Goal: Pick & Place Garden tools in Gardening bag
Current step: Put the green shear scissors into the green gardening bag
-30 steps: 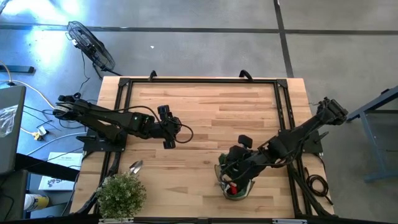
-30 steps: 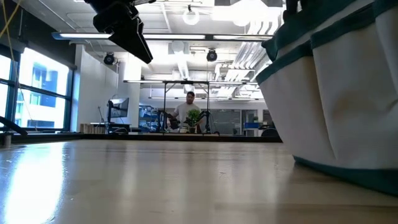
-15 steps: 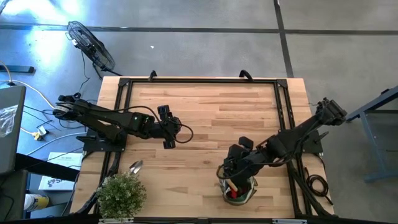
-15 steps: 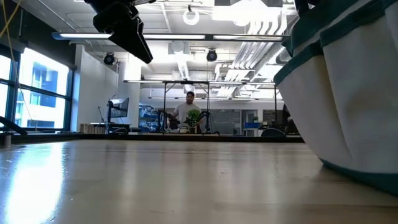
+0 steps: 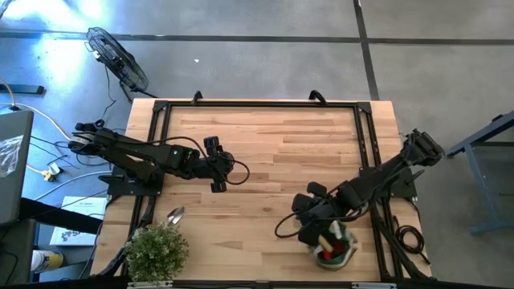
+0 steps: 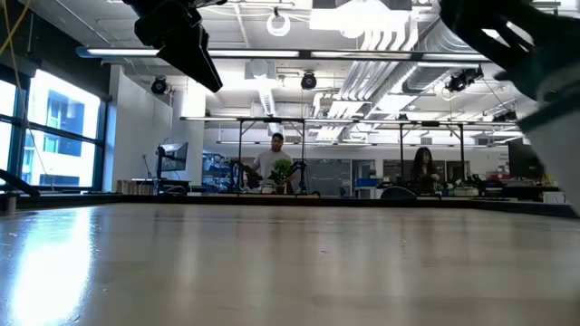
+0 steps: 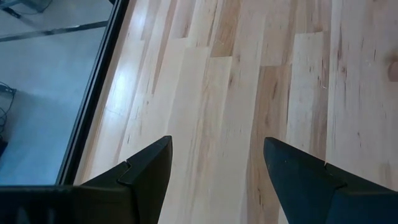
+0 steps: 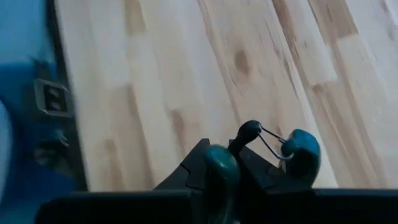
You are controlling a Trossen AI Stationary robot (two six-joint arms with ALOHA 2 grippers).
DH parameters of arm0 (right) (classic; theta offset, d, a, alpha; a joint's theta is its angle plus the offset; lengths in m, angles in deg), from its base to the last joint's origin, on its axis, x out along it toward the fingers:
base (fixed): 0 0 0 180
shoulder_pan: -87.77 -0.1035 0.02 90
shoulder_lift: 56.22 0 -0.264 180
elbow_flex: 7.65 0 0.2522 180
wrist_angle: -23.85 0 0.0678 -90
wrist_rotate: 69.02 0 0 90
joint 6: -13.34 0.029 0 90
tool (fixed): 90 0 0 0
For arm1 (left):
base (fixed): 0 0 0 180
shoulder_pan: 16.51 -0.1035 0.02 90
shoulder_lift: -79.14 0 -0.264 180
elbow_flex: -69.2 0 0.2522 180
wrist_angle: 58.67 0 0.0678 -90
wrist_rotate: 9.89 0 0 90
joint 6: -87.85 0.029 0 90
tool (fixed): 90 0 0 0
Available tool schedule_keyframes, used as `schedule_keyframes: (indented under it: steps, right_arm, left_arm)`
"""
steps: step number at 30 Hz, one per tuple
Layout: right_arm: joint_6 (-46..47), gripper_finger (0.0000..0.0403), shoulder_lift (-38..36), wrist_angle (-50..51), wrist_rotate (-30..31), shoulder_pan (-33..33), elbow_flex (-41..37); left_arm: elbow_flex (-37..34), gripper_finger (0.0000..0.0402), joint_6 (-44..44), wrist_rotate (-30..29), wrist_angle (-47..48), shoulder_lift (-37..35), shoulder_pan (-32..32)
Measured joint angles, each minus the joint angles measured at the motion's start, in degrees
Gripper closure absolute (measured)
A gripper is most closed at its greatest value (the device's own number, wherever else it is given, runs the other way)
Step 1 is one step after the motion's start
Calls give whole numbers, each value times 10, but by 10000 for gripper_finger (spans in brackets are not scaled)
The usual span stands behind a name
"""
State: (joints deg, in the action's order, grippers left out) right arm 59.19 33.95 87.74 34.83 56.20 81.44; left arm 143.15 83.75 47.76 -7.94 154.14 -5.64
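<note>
The white and green gardening bag (image 5: 334, 246) stands mouth up near the table's near right corner. A red piece (image 5: 326, 258) and a wooden handle (image 5: 328, 239) show inside it. In the low view only a blurred part of the bag (image 6: 555, 100) shows at the right edge. My right gripper (image 5: 312, 221) is shut at the bag's left rim. My left gripper (image 5: 217, 173) hangs open and empty above the table's left half, as its wrist view (image 7: 214, 168) shows. A silver scoop (image 5: 175, 214) lies on the table by the potted plant (image 5: 157, 250). My right gripper is shut on a green-handled tool (image 8: 221, 167) at the bag's left rim (image 5: 316, 233), pinched between the two fingers. It comes at the bag slanting down from the table's far right.
The bushy potted plant stands at the near left corner. A black frame (image 5: 257, 104) runs along the table's edges. Bare wood lies between the two arms. People (image 6: 276, 161) show in the room behind the table.
My right gripper has gone down and slightly nearer, staying shut on the green-handled tool. The bag has travelled right and has left most of the low view.
</note>
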Motion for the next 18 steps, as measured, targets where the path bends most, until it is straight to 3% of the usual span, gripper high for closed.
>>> schedule_keyframes:
  steps: [18]
  right_arm:
    - [20, 373, 8, 52, 11, -15, 9]
  left_arm:
    - [0, 156, -3, -1, 4, 0, 0]
